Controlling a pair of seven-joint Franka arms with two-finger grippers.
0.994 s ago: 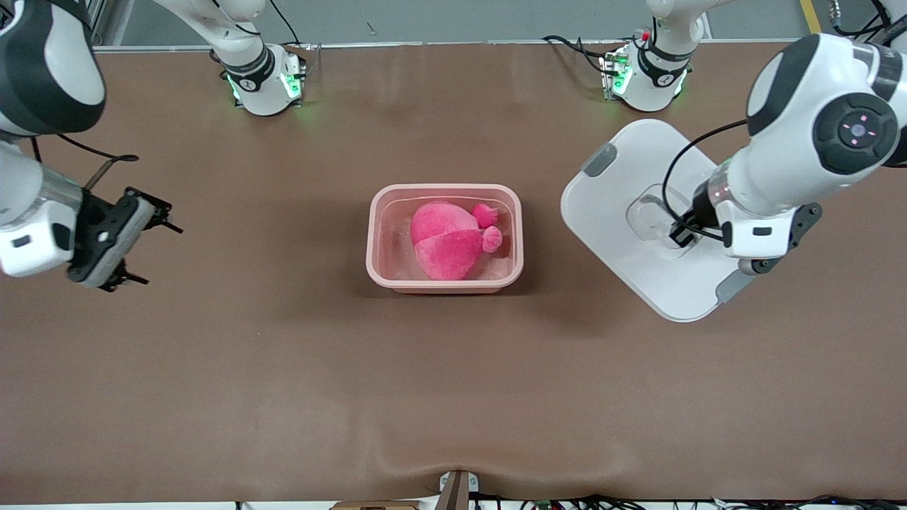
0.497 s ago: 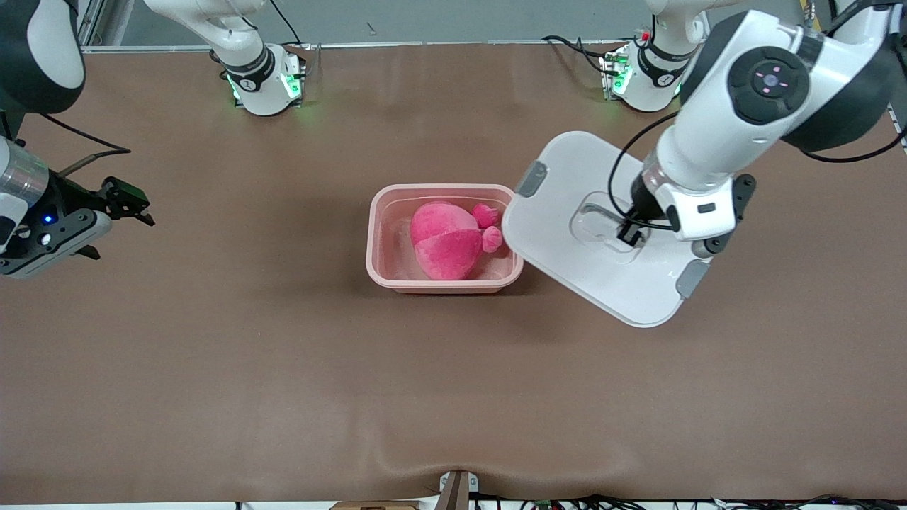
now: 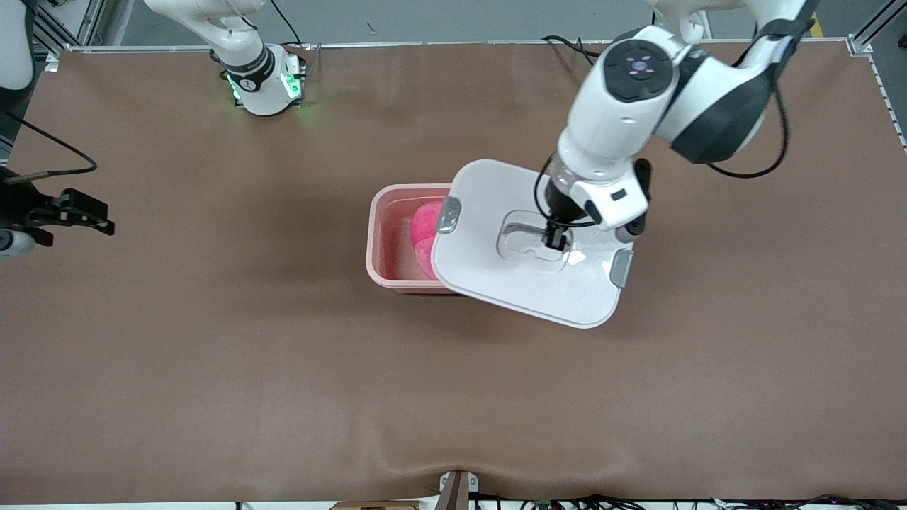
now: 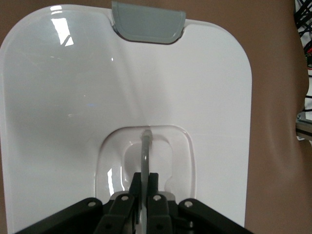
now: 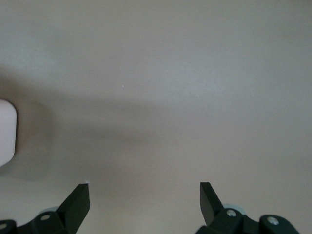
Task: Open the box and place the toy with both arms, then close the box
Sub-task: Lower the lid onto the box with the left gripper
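- Box (image 3: 386,241), front view, frame centre: pink tub, toy (image 3: 424,237) inside, partly covered by lid (image 3: 524,244) held tilted over it by left gripper (image 3: 555,241); right gripper (image 3: 78,212) at frame's left edge.
- Left wrist view: fingers (image 4: 155,195) clamped on lid's clear handle (image 4: 146,146), lower centre.
- Right wrist view: right gripper's fingers (image 5: 208,197) spread wide, holding nothing.

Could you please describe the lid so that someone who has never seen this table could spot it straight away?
Find the pink box at the middle of the brown table; a pink toy shows inside it. The lid is the white rounded panel hanging partly over that box, pinched by its clear handle in the left end effector. Grey clips at two ends mark it out.
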